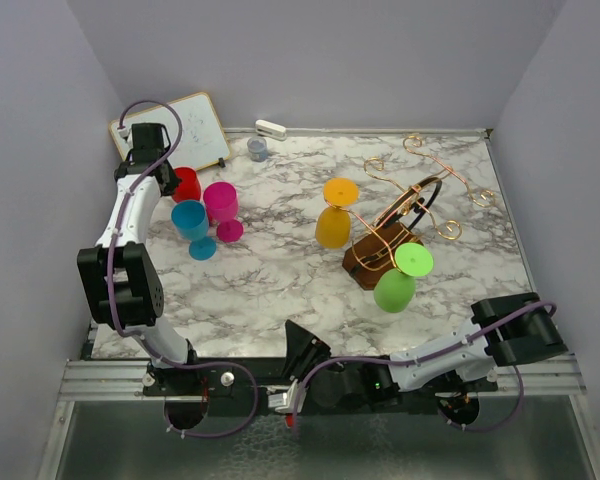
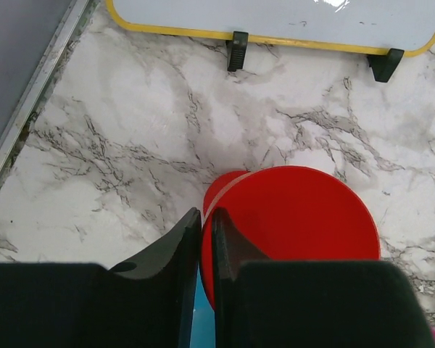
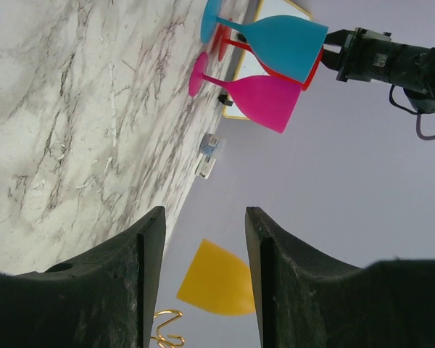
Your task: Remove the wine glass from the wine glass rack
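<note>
Left tool [image 2: 205, 215] looks clamped on the rim of the red glass [image 2: 297, 225] at the far-left corner by the whiteboard [image 1: 175, 125], well apart from the wine glass rack [image 1: 405, 205]. Nearer the rack, the right tool [image 3: 203, 217] lies low at the near edge, fingers apart and empty. The yellow glass [image 1: 333, 225] and green glass [image 1: 395, 288] hang from the wire. The green one, bowl toward the near edge, seems the easier reach. The blue glass [image 1: 190, 220] and pink glass [image 1: 220, 200] stand off left on the worktop [image 1: 280, 270], out of the way.
</note>
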Available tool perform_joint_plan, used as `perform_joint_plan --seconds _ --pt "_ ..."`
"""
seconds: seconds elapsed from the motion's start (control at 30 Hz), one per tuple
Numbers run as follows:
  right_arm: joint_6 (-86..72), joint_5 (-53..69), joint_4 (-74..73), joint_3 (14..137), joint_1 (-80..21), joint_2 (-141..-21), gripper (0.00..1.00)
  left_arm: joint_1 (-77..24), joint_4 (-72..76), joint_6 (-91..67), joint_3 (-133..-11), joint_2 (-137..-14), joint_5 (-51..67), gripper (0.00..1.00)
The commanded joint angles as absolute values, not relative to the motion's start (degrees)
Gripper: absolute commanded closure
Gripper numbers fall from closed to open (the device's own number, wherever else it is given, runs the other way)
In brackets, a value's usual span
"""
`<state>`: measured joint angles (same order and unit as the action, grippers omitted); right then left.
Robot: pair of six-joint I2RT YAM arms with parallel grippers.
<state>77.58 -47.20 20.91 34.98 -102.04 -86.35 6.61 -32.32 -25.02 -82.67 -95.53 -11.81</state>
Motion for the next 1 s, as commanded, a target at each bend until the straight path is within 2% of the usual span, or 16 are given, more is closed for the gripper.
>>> perform_joint_plan --seconds 0.0,0.2,0.53,0.63,0.77,0.87,0.97 --pt "76.45 -48.44 20.82 35.96 -102.55 -84.51 0.52 6.20 -30.85 -24.76 -82.10 -96.69 -12.39 0.82" --pt "76.21 -48.43 20.68 35.85 -102.53 -84.09 0.52 6.12 -31.67 -24.78 -82.21 -96.03 -12.20 0.66" --pt "74.33 -47.66 19.87 36.47 -102.51 -84.25 0.52 6.06 -32.90 -25.50 -83.14 -84.24 -10.70 0.55" --pt "73.79 -47.40 19.78 36.93 -102.49 -84.74 0.52 6.06 -30.49 -26.07 -79.61 -76.07 -9.28 0.54" --pt "70.70 -48.09 19.49 40.10 -102.53 -86.01 0.52 6.06 -21.72 -26.58 -67.56 -60.05 -2.03 0.54" --pt "66.65 -49.34 16.26 46.67 -101.58 -87.00 0.52 6.06 -14.94 -27.45 -56.61 -45.91 3.38 0.55" --pt "63.21 -49.15 13.43 55.10 -98.71 -87.15 0.53 6.06 -15.46 -28.10 -50.68 -35.20 2.89 0.56"
